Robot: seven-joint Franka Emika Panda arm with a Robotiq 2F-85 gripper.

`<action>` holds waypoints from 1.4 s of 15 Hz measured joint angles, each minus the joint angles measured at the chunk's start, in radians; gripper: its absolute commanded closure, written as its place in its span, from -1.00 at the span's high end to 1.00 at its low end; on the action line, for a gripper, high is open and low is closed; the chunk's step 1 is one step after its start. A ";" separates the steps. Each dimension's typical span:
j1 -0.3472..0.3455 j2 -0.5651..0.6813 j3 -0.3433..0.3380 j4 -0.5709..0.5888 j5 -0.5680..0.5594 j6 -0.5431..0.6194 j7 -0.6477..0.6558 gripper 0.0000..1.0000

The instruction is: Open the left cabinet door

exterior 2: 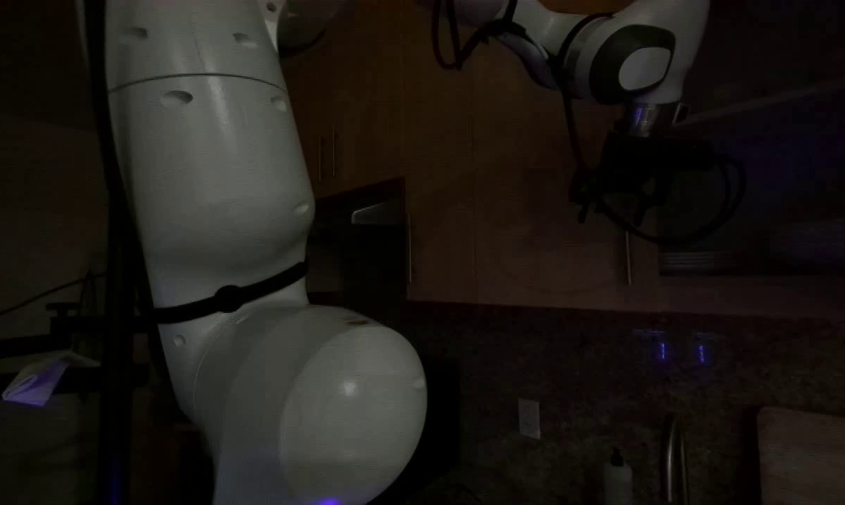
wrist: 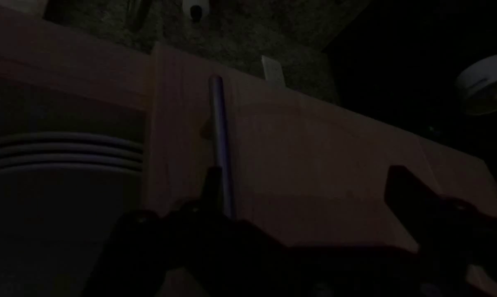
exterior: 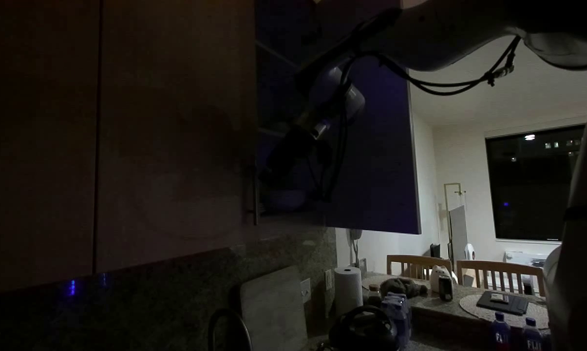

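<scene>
Now the left cabinet door [exterior: 176, 122] is shut, a tall flat dark-brown front standing just beside an open compartment [wrist: 58, 107] whose blue-grey door panel [exterior: 371, 161] hangs swung out. In both exterior views the door's slim silver bar handle [exterior 2: 629, 259] runs upright near the long edge by that compartment, and its lower length shows beneath the gripper [wrist: 306, 175]. The fingers [wrist: 401, 185] are spread wide with nothing pinched, level with the upper part of the bar. In the wrist view the bar lies off-centre in the gap, just beside the finger [wrist: 212, 185] on the side of the stacked plates [wrist: 62, 157] and well apart from the opposite one. It is too dark to say fairly whether that finger touches the metal, or whether the tips reach far enough in to close round it. The coming move turns on that sideways offset: the bar's long axis crosses the closing direction nearly square, so the angle suits a pinch, but I would slide the gripper slightly toward the plates first, so that the bar sits nearer the middle. After that, closing on it and drawing outward should swing the door, hinged, I judge, at its far edge.
</scene>
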 measured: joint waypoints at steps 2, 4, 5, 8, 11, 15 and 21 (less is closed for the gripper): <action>-0.003 0.018 -0.002 0.020 0.008 -0.020 -0.006 1.00; -0.003 0.090 -0.003 0.100 0.040 -0.056 -0.027 1.00; -0.006 0.134 -0.002 0.149 0.056 -0.074 -0.040 1.00; -0.040 0.246 0.019 0.270 0.078 -0.149 -0.053 1.00; -0.091 0.305 0.050 0.346 0.080 -0.224 -0.053 1.00; -0.147 0.340 0.084 0.400 0.111 -0.303 -0.057 1.00; -0.172 0.310 0.111 0.352 0.144 -0.254 -0.072 1.00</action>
